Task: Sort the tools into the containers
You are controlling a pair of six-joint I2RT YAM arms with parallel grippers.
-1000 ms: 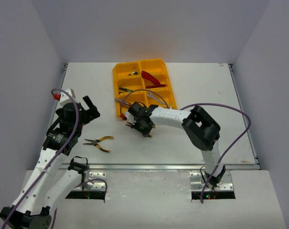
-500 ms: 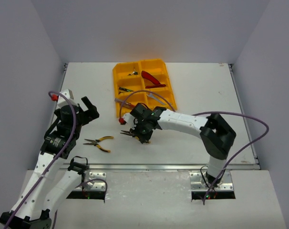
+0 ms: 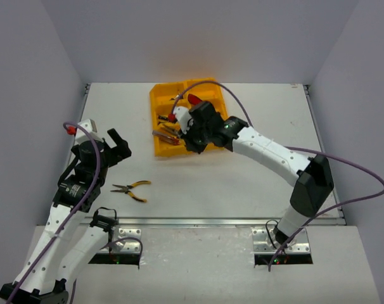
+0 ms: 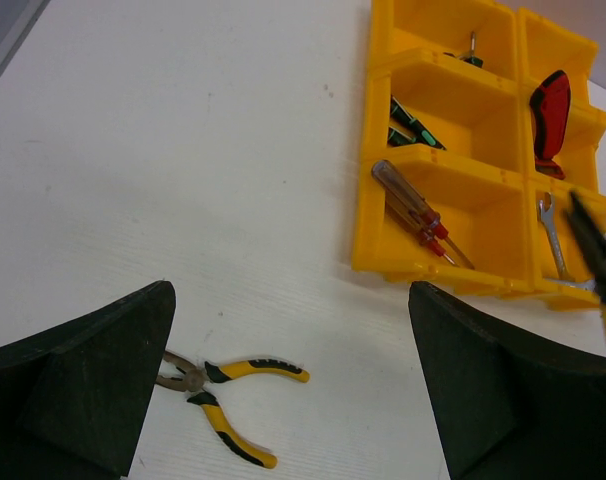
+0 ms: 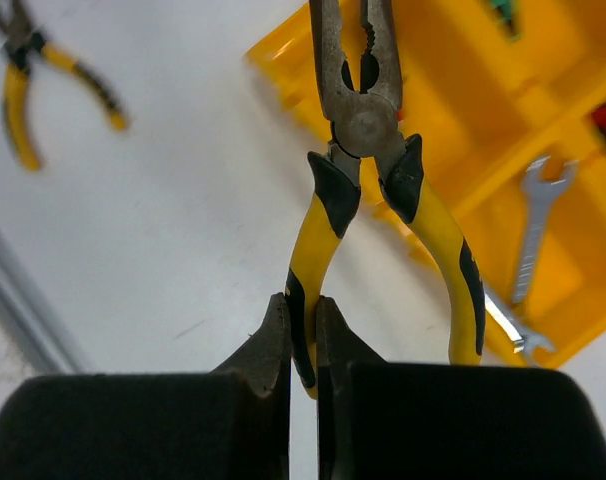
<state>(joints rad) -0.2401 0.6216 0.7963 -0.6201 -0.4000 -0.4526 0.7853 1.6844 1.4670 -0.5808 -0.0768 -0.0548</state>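
The right claw (image 5: pixel 301 335), pinching one handle of the yellow-and-black-handled steel pliers (image 5: pixel 355 110), has swung from the white table (image 3: pixel 262 120) to above the near side of the yellow-orange plastic six-compartment tray (image 4: pixel 453 282), so release looks next. The left claw (image 4: pixel 293 390) gapes wide above a matching second pair of pliers (image 4: pixel 228 385) lying left of the tray.

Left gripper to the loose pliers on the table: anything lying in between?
Nothing. Only bare white table lies between the open left gripper and the pliers, as the top external view shows; the left wrist view agrees.
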